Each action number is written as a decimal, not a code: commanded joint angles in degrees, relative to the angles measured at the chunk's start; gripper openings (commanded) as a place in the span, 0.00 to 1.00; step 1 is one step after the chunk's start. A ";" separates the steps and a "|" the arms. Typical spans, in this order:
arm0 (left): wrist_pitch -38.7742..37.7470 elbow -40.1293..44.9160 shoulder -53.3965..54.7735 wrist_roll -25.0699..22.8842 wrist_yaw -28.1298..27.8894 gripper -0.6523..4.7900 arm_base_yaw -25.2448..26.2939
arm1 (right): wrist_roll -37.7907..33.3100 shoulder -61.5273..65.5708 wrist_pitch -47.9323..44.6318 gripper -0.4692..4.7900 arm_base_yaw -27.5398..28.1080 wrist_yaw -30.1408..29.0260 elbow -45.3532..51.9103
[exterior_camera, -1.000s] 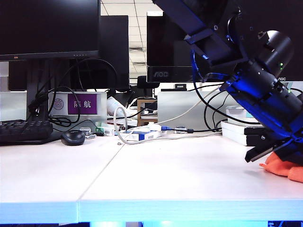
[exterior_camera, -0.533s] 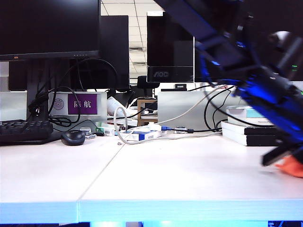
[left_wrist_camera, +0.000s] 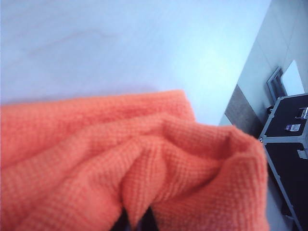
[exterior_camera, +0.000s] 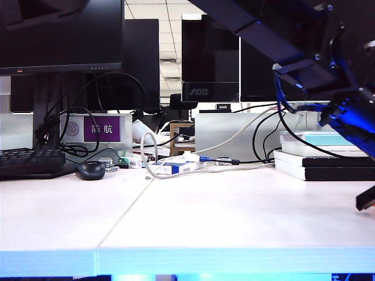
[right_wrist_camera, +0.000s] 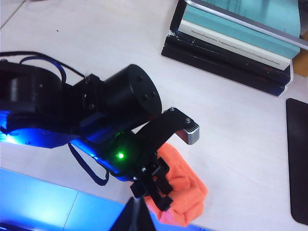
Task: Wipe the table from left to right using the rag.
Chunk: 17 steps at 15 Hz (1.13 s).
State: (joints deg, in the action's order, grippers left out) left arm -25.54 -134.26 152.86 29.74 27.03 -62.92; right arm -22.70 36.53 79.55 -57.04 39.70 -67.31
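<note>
Left gripper [right_wrist_camera: 153, 185] pinches the rag [right_wrist_camera: 180, 190] against the table [right_wrist_camera: 231, 125]; right gripper [right_wrist_camera: 137, 219] clenched above.

The rag [left_wrist_camera: 144, 163] hides the left gripper [right_wrist_camera: 151, 185] — and the exterior view's edge cuts both off.

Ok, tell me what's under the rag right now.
The rag lies on the white table near its front edge, pinched in the shut left gripper. The table surface directly beneath it is covered. The right gripper, shut, is above the table.
</note>
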 commanded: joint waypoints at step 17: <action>2.14 -0.20 1.38 0.94 -3.17 0.11 -0.28 | -1.33 -0.11 -0.46 0.09 0.00 0.42 -0.17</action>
State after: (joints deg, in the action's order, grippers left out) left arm -22.65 -134.43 153.56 30.92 25.82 -63.40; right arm -23.59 36.51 79.55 -57.04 39.70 -67.31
